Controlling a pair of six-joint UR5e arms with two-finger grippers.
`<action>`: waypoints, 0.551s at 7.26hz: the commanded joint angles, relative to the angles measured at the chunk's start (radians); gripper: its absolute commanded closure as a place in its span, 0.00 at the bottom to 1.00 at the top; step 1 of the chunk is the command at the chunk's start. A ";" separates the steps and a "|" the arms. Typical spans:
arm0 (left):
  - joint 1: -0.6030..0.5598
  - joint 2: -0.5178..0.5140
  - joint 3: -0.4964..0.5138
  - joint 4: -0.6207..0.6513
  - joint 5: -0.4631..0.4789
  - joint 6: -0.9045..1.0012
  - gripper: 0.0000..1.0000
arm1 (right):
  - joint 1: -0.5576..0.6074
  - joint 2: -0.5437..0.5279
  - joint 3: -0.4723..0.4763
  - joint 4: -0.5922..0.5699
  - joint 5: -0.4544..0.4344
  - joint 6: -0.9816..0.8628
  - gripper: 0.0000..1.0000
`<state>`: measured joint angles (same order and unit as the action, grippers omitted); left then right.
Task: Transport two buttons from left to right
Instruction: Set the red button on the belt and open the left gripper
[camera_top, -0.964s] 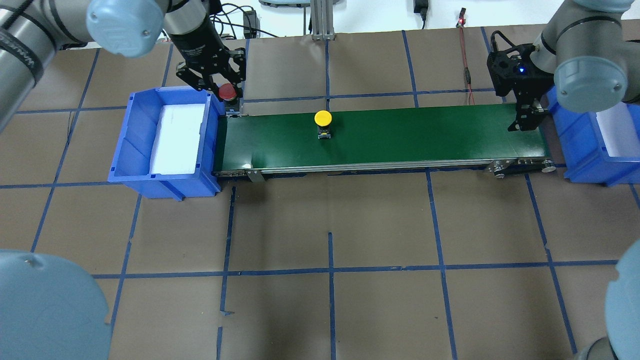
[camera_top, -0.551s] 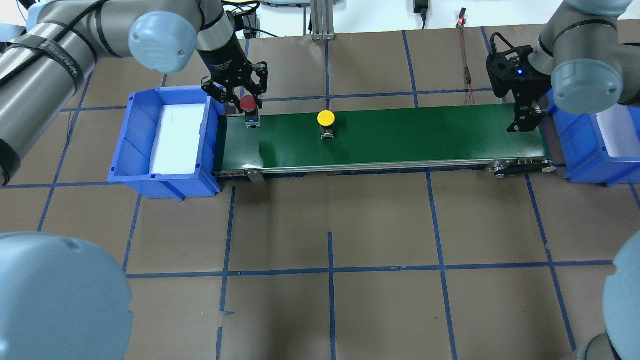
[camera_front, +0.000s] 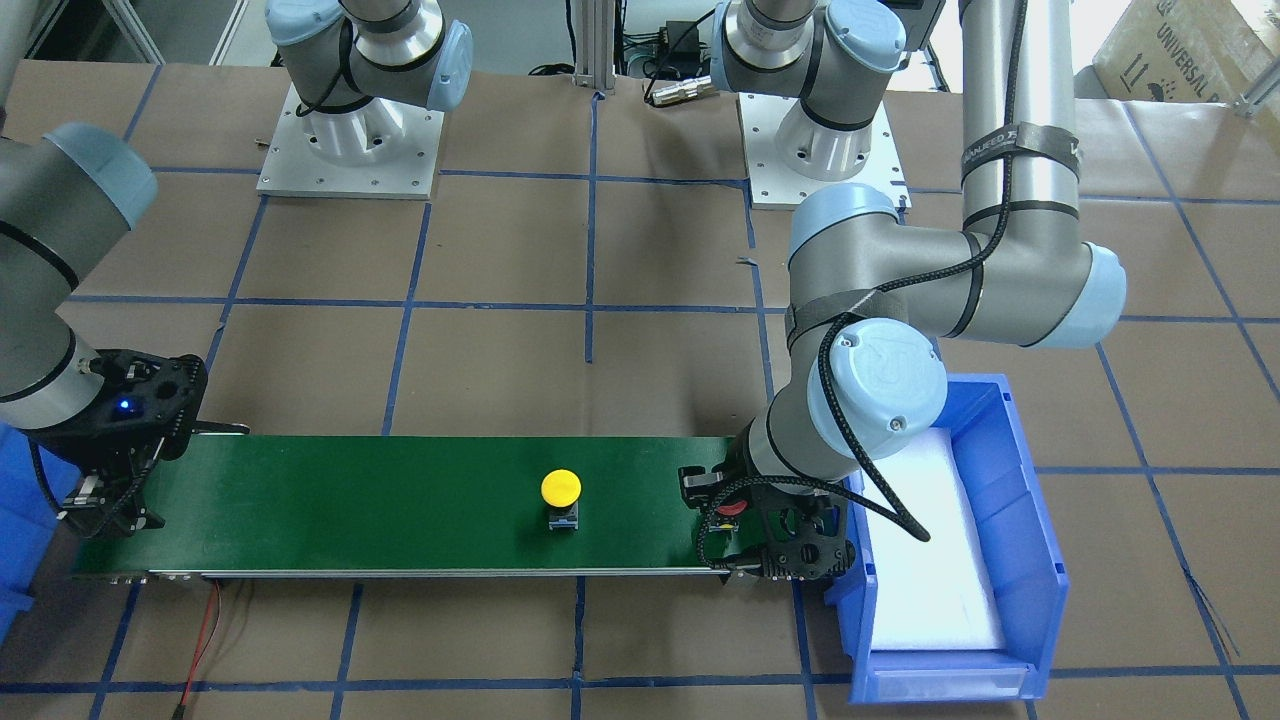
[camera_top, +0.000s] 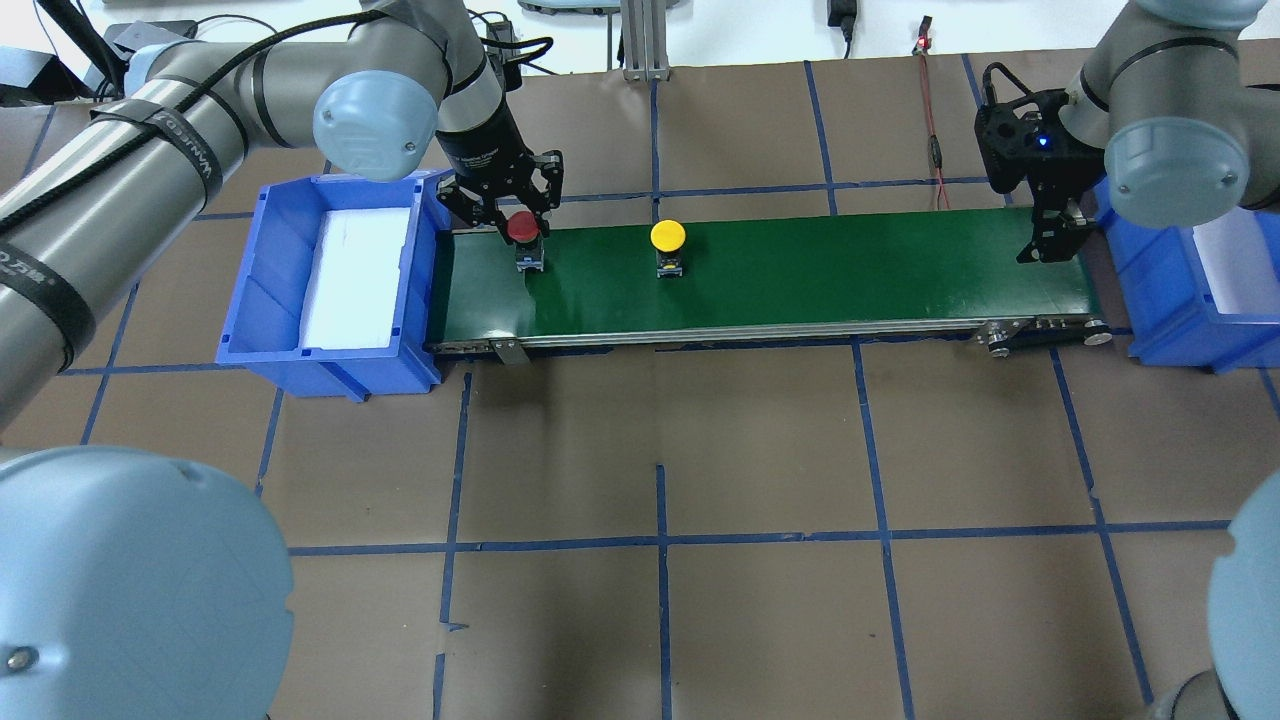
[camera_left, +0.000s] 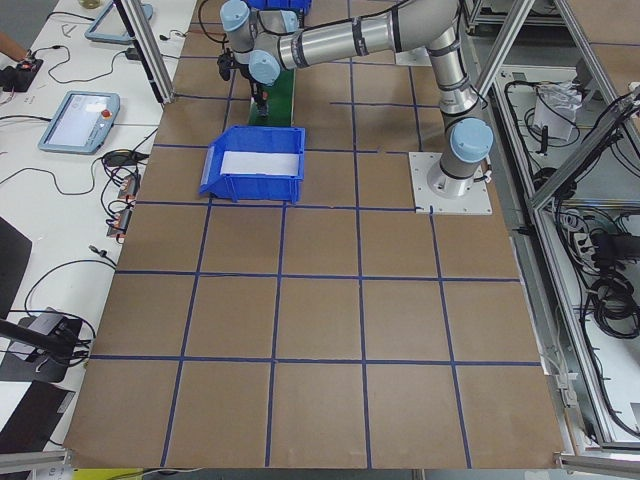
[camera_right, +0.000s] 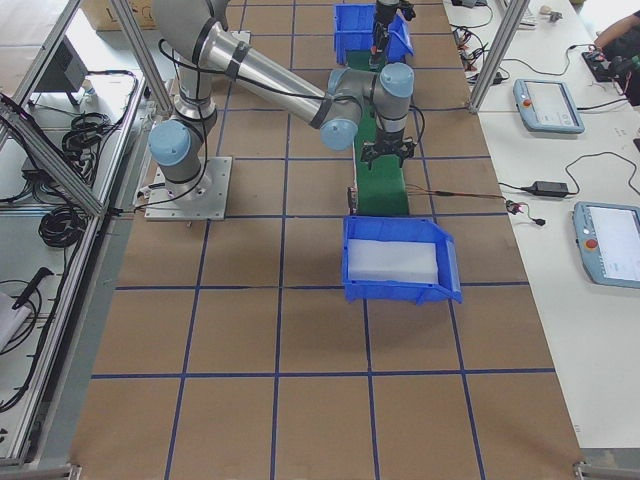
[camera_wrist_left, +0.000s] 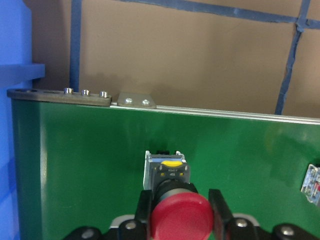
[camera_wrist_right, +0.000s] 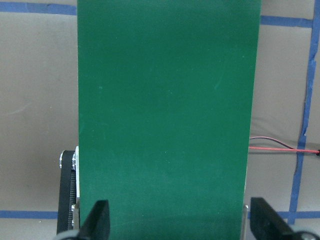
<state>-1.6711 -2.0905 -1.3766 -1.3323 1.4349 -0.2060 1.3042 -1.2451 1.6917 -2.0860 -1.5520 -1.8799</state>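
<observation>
While holding the red button (camera_top: 522, 228) clenched by its cap in the left jaws, base at or just above the left end of the green belt (camera_top: 800, 270) beside the left bin (camera_top: 245, 290), cannot count anything as delivered. Judging from the yellow button (camera_top: 668, 236) standing upright on the belt a little further along, apart from the red one and well short of the right bin (camera_top: 1180, 340), hardly past the start. Left to do: let go of the red one, bring both to the spread, empty right jaws hanging over the belt's right end, then move each into that bin.
</observation>
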 joint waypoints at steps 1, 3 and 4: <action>-0.004 0.001 -0.010 0.001 -0.002 -0.001 0.62 | 0.003 -0.005 0.028 0.004 -0.002 0.001 0.00; -0.001 0.004 -0.007 0.001 0.001 -0.001 0.19 | 0.007 -0.011 0.042 0.000 0.006 -0.001 0.00; 0.005 0.013 0.008 -0.001 0.002 0.000 0.17 | 0.007 -0.013 0.040 0.000 0.015 -0.001 0.00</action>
<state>-1.6712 -2.0858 -1.3809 -1.3318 1.4358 -0.2064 1.3108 -1.2575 1.7305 -2.0855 -1.5441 -1.8801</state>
